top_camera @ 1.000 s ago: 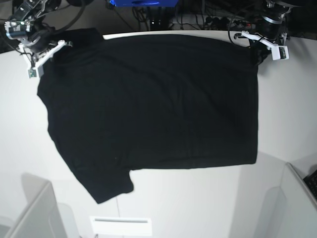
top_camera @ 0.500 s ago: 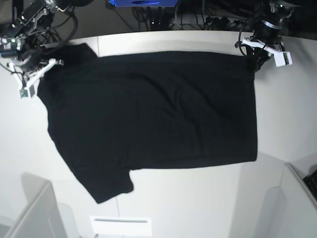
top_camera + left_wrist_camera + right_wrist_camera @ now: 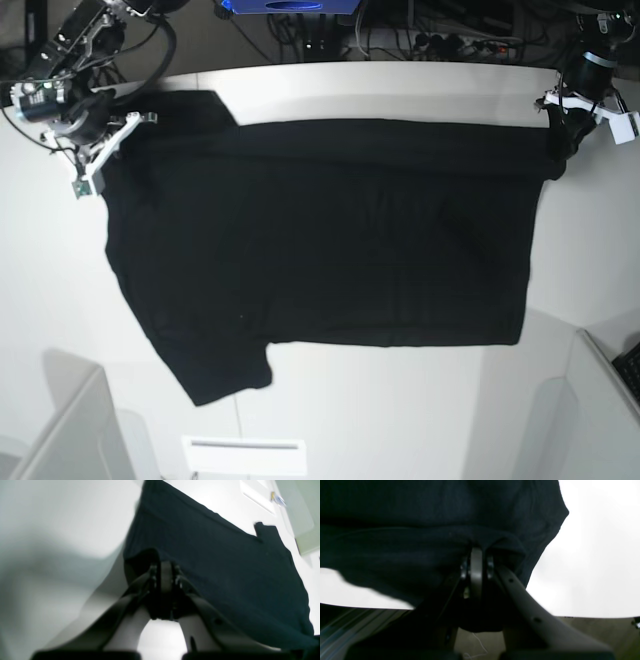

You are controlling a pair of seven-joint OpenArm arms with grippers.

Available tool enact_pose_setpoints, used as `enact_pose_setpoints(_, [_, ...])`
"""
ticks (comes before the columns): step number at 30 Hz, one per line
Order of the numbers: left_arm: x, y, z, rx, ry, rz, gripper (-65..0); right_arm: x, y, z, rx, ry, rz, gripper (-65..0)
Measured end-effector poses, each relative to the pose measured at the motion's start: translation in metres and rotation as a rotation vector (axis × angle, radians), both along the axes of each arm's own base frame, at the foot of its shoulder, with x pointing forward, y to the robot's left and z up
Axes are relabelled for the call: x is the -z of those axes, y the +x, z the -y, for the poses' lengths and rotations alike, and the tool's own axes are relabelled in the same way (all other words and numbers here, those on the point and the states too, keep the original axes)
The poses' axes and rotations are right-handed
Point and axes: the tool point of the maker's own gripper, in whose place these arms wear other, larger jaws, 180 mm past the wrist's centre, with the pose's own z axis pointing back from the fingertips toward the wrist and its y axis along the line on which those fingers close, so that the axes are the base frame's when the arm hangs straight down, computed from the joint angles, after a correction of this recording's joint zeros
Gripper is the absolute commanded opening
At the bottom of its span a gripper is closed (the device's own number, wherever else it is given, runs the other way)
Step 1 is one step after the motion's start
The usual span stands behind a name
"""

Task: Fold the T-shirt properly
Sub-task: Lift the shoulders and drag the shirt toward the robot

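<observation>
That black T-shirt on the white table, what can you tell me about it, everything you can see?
The T-shirt is plain black, soft cloth, spread wide across the white table with no print showing. One short sleeve juts toward the near edge at the base view's lower left. Its far edge is pulled taut: the left claw pinches a bunched corner at the base view's right, and the right claw is shut on a fold of cloth at the other end. Light wrinkles cross the middle; it is not yet folded.

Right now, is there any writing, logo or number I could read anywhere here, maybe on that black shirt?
None that can be read.
T-shirt: the side showing is plain black, with no print or label in view.
White table: bare of any text.
Small coloured spot at the left wrist view's upper right: too blurred to read.
</observation>
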Motion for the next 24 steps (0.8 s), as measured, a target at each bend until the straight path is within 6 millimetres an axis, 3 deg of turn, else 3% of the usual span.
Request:
enact_pose_setpoints(7, [-0.005, 0.012, 0.001, 0.005, 0.001, 0.029, -65.0, -0.008, 0.022, -0.016, -0.059, 0.012, 0.043, -65.0])
enact_pose_setpoints(12, [0.002, 0.029, 0.010, 0.072, -0.012, -0.039, -65.0, -0.015, 0.040, -0.033, -0.123, 0.018, 0.081, -65.0])
enact_pose_setpoints(15, [0.012, 0.032, 0.003, 0.079, 0.075, -0.110, -65.0, -0.017, 0.050, -0.045, -0.161, 0.034, 0.095, -65.0])
enact_pose_setpoints(18, [0.020, 0.033, -0.003, 0.055, 0.127, -0.153, -65.0, -0.018, 0.061, -0.047, -0.159, 0.051, 0.108, -65.0])
enact_pose_setpoints(24, [0.014, 0.048, -0.009, 0.047, 0.195, -0.137, -65.0, -0.017, 0.075, -0.046, -0.152, 0.067, 0.116, -65.0])
